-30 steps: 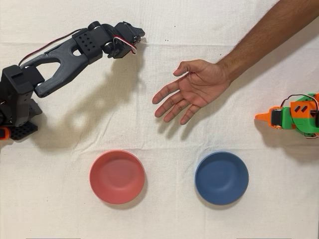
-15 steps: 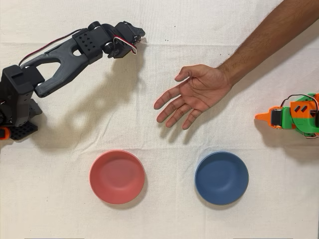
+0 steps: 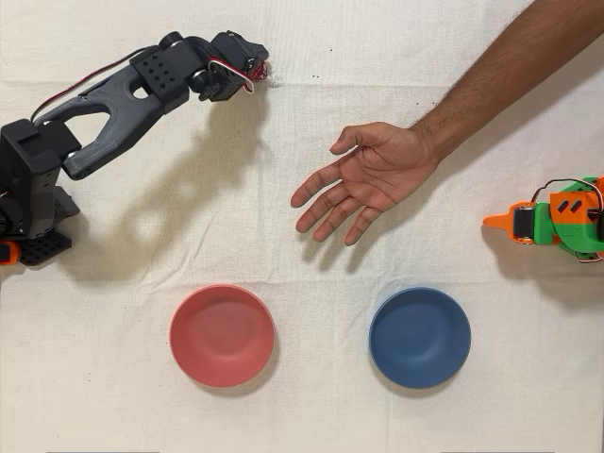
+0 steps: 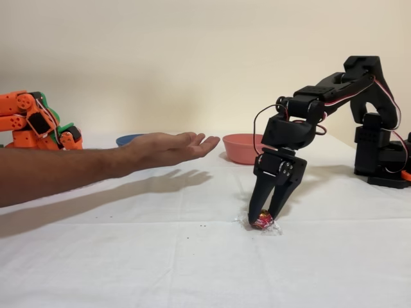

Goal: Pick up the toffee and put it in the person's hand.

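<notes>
The toffee [image 4: 262,221], a small dark-red candy in clear crinkly wrapper, lies on the white cloth in the fixed view. My black gripper [image 4: 264,218] points straight down with its two fingers closed against the candy's sides, and the wrapper still touches the cloth. From overhead, the gripper [image 3: 259,68] sits at the top left with a speck of the red toffee [image 3: 263,70] at its tip. The person's hand [image 3: 371,176] is held palm-up and open at centre right, well apart from the gripper; in the fixed view the hand [image 4: 168,147] hovers above the cloth.
A red bowl [image 3: 222,335] and a blue bowl [image 3: 419,337] stand near the lower edge of the overhead view. The idle orange arm [image 3: 555,219] rests at the right edge. The person's forearm [image 3: 500,71] crosses the top right corner.
My arm has shifted slightly toward the top left of the overhead view, and the gripper now sits over the toffee. The hand drifted a little right, then held still.
</notes>
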